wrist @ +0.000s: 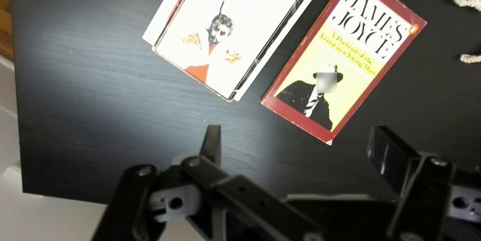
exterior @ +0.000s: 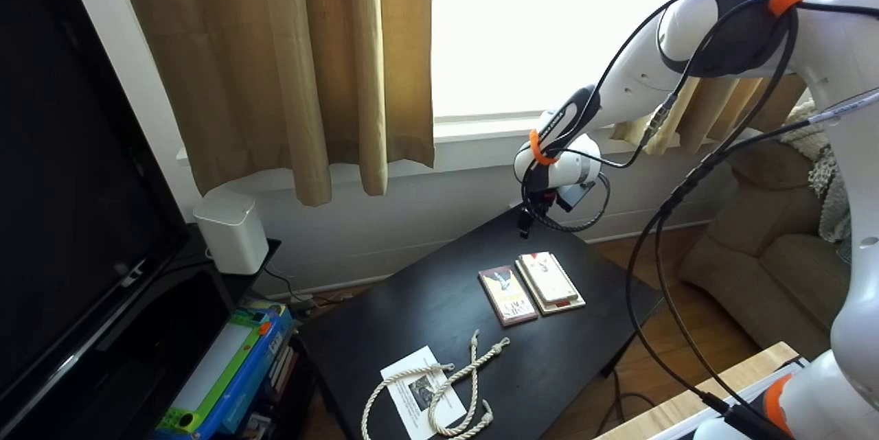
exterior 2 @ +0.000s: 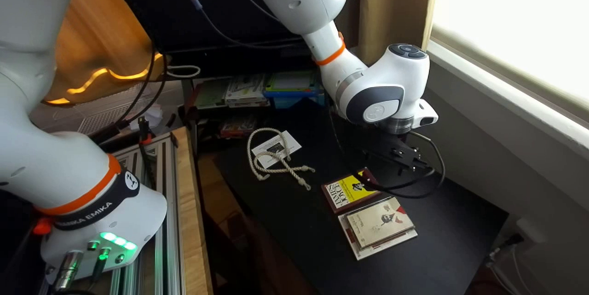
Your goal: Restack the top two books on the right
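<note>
The jaws stand spread wide, released, with the dark grain of the bench (wrist: 263,147) showing between them. In an exterior view they hang above the end of the bench toward the window (exterior: 549,28).

Nearest them in the wrist view lies the maroon-bordered book (wrist: 344,60), flat and cover up, one bottom corner reaching toward the gap. Its long axis slants from lower left to upper right: the foot of the cover faces the jaws, and the title end points away.

Just to its left in that view, the cream book (wrist: 246,19) rests on a larger white-edged book (wrist: 163,13), a narrow strip of bench between this pair and the maroon-bordered book. The cream book's long axis runs almost parallel to its neighbour's, the drawing on its cover at the end by the jaws and the title toward the other end, which runs out of view. In an exterior view both long axes go from upper left, the side of the jaws, to lower right.

Farther out, a looped pale rope (exterior: 474,364) lies partly across a printed sheet (exterior: 415,409), one rope end near the maroon-bordered book's title end. A white box (exterior: 237,237) stands beside a dark screen (exterior: 75,172).
</note>
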{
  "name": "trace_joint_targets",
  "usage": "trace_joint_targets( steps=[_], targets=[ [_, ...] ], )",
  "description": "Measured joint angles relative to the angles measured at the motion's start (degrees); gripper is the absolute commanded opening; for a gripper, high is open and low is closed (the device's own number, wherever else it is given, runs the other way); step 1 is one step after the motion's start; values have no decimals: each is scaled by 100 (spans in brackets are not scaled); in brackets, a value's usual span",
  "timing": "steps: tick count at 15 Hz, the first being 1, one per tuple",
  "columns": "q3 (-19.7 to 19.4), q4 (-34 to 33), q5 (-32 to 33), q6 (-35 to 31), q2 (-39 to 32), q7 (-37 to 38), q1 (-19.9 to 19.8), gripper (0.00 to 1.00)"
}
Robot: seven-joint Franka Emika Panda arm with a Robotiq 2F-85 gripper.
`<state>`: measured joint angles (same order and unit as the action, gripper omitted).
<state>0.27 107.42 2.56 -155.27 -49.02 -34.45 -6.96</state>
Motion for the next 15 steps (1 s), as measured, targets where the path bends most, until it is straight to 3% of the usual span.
trace_joint_targets(
  steps=[6, 15],
  targets=[
    [-36, 891, 57, -6, 704, 1052, 1, 100],
    [-177, 2078, 207, 550, 1895, 1720, 63, 100]
  ],
)
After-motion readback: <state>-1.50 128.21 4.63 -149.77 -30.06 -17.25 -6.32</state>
